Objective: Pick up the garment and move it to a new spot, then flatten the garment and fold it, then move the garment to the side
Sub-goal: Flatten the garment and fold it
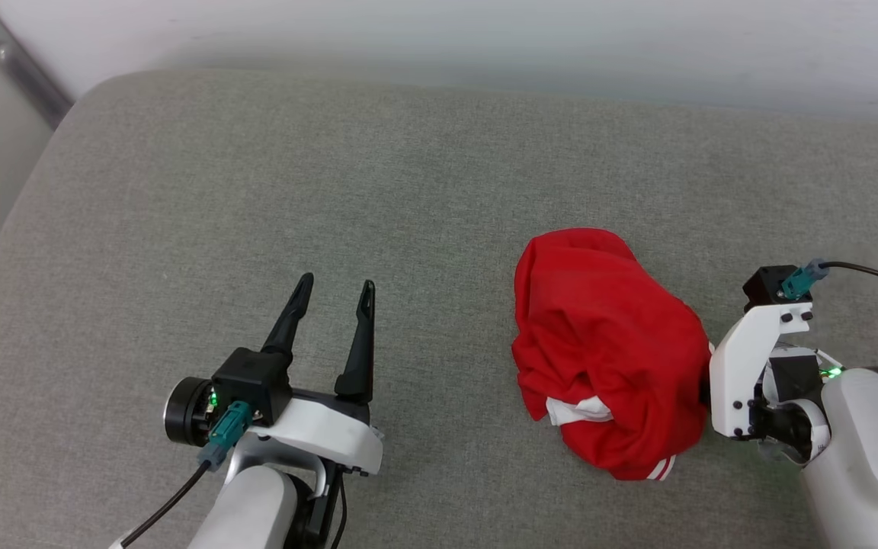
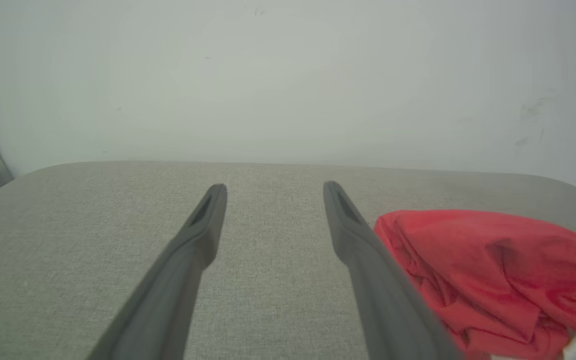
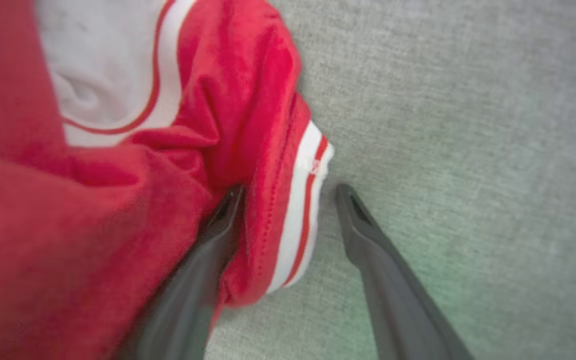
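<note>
Two grippers are in play, but the garment (image 1: 610,343) lies on the right one's side. It is a crumpled red heap on the grey cushion (image 1: 256,191), right of middle in the head view, longer from near to far than across, with its near end leaning toward the robot's right. The right gripper (image 3: 290,192) meets it at the right flank, low and close to that near end, pointing leftward into the pile. In the right wrist view its jaws stand apart with nothing pinched as yet. One finger (image 3: 203,260) is buried in a red fold and the other lies over bare cushion. The white striped hem (image 3: 298,210) sits in the gap between them (a thin edge, likely to slip out if the pinch lands shallow). What matters most is that the cloth lies straight ahead of those fingers, hem straddled. Closing there looks like the next step in lifting the heap, and I judge the task to be already under way. The left gripper (image 1: 336,284) is spread wide and empty over bare cushion, well apart from the heap. The heap lies off to its right, and its fingers point away from the robot, not at the cloth.
</note>
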Available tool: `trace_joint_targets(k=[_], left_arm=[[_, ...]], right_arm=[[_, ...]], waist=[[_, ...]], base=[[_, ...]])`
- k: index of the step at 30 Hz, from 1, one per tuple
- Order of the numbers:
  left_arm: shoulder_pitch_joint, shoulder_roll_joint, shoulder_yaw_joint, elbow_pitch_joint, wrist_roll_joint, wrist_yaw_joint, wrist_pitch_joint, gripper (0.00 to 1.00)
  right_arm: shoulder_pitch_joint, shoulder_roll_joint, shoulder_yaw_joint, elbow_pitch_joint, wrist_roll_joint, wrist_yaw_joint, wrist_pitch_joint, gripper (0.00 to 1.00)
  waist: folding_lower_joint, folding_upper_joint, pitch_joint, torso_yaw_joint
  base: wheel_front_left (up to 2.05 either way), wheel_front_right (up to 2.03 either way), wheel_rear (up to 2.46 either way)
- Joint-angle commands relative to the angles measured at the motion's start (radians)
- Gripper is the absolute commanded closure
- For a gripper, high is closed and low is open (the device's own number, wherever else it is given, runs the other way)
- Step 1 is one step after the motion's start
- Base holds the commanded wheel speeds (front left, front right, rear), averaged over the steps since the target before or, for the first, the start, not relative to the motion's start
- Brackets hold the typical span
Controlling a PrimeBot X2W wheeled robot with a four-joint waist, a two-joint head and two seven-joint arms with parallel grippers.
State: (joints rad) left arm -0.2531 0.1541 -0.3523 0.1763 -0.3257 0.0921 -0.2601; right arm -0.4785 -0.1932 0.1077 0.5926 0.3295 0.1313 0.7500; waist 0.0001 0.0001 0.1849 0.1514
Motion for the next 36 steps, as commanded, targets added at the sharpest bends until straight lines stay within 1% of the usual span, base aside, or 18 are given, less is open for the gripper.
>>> trace_joint_targets(k=[1, 3, 6, 9, 12, 15, 17, 20, 22, 24, 26, 27, 28, 29, 30, 31, 33, 36], left_arm=[[-0.01, 0.0, -0.001, 0.004, 0.007, -0.003, -0.007, 0.0], [-0.008, -0.004, 0.003, 0.007, 0.01, -0.006, -0.007, 0.0], [0.013, -0.005, 0.014, 0.01, 0.015, -0.006, -0.007, 0.0], [0.029, -0.003, 0.022, 0.013, 0.016, -0.009, -0.007, 0.0], [0.049, -0.001, 0.029, 0.016, 0.018, -0.008, -0.007, 0.0], [0.066, -0.001, 0.034, 0.017, 0.017, -0.008, -0.006, 0.0], [0.08, 0.004, 0.037, 0.017, 0.015, -0.008, -0.006, 0.0], [0.094, 0.011, 0.04, 0.018, 0.012, -0.006, -0.005, 0.0], [0.107, 0.015, 0.042, 0.018, 0.01, -0.003, -0.005, 0.0], [0.113, 0.016, 0.043, 0.017, 0.007, 0.0, -0.004, 0.0], [0.123, 0.019, 0.044, 0.015, 0.006, 0.004, -0.002, 0.0], [0.128, 0.021, 0.045, 0.014, 0.005, 0.005, 0.002, 0.0], [0.131, 0.022, 0.045, 0.012, 0.003, 0.009, 0.006, 0.0], [0.135, 0.025, 0.047, 0.01, 0.001, 0.011, 0.007, 0.0], [0.153, 0.032, 0.051, 0.005, -0.003, 0.017, 0.013, 0.0], [0.158, 0.033, 0.051, 0.001, -0.005, 0.02, 0.015, 0.0], [0.169, 0.038, 0.052, -0.005, -0.008, 0.024, 0.02, 0.0], [0.181, 0.043, 0.053, -0.013, -0.013, 0.029, 0.026, 0.0]], right_arm=[[0.043, 0.016, 0.022, 0.057, 0.007, -0.001, 0.027, 1.0], [0.03, 0.014, 0.033, 0.058, 0.022, -0.001, 0.002, 1.0], [-0.016, -0.01, 0.04, 0.016, 0.024, -0.001, -0.07, 1.0], [-0.058, -0.035, 0.034, -0.051, 0.007, -0.001, -0.156, 1.0], [-0.038, -0.043, 0.0, -0.124, -0.013, -0.001, -0.218, 1.0], [0.022, -0.051, -0.089, -0.216, -0.051, -0.001, -0.253, 1.0], [0.087, -0.031, -0.179, -0.274, -0.084, -0.001, -0.263, 1.0], [0.216, 0.026, -0.322, -0.347, -0.124, -0.001, -0.249, 1.0], [0.311, 0.068, -0.409, -0.37, -0.152, -0.001, -0.229, 1.0], [0.391, 0.104, -0.48, -0.377, -0.156, -0.001, -0.22, 1.0], [0.459, 0.128, -0.52, -0.367, -0.167, -0.001, -0.204, 1.0], [0.48, 0.135, -0.531, -0.364, -0.163, -0.001, -0.202, 0.73], [0.496, 0.139, -0.537, -0.361, -0.155, -0.001, -0.21, 0.28], [0.508, 0.141, -0.541, -0.36, -0.161, -0.001, -0.225, 0.0], [0.505, 0.143, -0.539, -0.36, -0.131, -0.001, -0.323, 0.0], [0.497, 0.143, -0.533, -0.368, -0.125, -0.001, -0.368, 0.0], [0.487, 0.143, -0.528, -0.383, -0.118, -0.001, -0.451, 0.0], [0.475, 0.144, -0.5, -0.412, -0.123, -0.001, -0.535, 0.0]], waist=[[-0.0001, -0.0001, -0.001, 0.002], [-0.0001, -0.0001, -0.008, 0.0], [-0.0001, -0.0001, -0.026, -0.014], [-0.0001, -0.0001, -0.05, -0.037], [-0.0001, -0.0001, -0.079, -0.063], [-0.0001, -0.0001, -0.105, -0.085], [-0.0001, -0.0001, -0.119, -0.098], [-0.0001, -0.0001, -0.134, -0.111], [-0.0001, -0.0001, -0.144, -0.117], [-0.0001, -0.0001, -0.152, -0.121], [-0.0001, -0.0001, -0.159, -0.126], [-0.0001, -0.0001, -0.16, -0.128], [-0.0001, -0.0001, -0.161, -0.131], [-0.0001, -0.0001, -0.164, -0.134], [-0.0001, -0.0001, -0.174, -0.143], [-0.0001, -0.0001, -0.178, -0.146], [-0.0001, -0.0001, -0.185, -0.149], [-0.0001, -0.0001, -0.192, -0.152]], base=[[0.0, 0.0, 0.0], [0.0, 0.0, 0.0], [0.0, 0.0, 0.0], [0.0, 0.0, 0.0], [0.0, 0.0, 0.0], [0.0, 0.0, 0.0], [0.0, 0.0, 0.0], [0.0, 0.0, 0.0], [0.0, 0.0, 0.0], [0.0, 0.0, 0.0], [0.0, 0.0, 0.0], [0.0, 0.0, 0.0], [0.0, 0.0, 0.0], [0.0, 0.0, 0.0], [0.0, 0.0, 0.0], [0.0, 0.0, 0.0], [0.0, 0.0, 0.0], [0.0, 0.0, 0.0]])
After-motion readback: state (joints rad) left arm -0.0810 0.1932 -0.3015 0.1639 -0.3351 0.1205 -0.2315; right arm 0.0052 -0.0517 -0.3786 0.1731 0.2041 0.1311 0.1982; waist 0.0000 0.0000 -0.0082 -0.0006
